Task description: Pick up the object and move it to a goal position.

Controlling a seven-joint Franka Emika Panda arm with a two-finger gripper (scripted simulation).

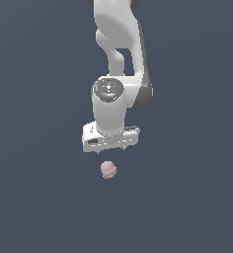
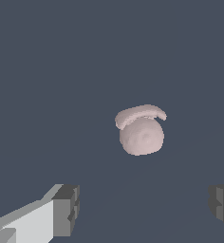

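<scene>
Across both views no writing, label or brand mark can be read; the arm's shells are plain white with grey joints, and the small dark marks on the hand body are too blurred to make out.

At the exterior view's left is only flat slate-blue ground point(image 1: 34, 197). Toward the middle, the white arm point(image 1: 119, 44) comes down from twelve o'clock and ends in the gripper point(image 1: 110, 151), whose fingers barely show beneath the broad hand body, so this view alone does not tell how the jaws stand. The object point(image 1: 108, 170), a small pale pink lumpy blob, lies on the ground at six o'clock of the hand, near it but apart.

From the wrist view the gripper point(image 2: 144, 211) is spread wide and holds nothing: one grey pad point(image 2: 66, 209) sits on a white finger at seven o'clock, the other pad point(image 2: 222, 206) at four o'clock. The object point(image 2: 141, 135) sits near the picture's centre, clear of both pads, and here shows a curled pale flap over its rounded body, a detail the exterior view does not resolve.
</scene>
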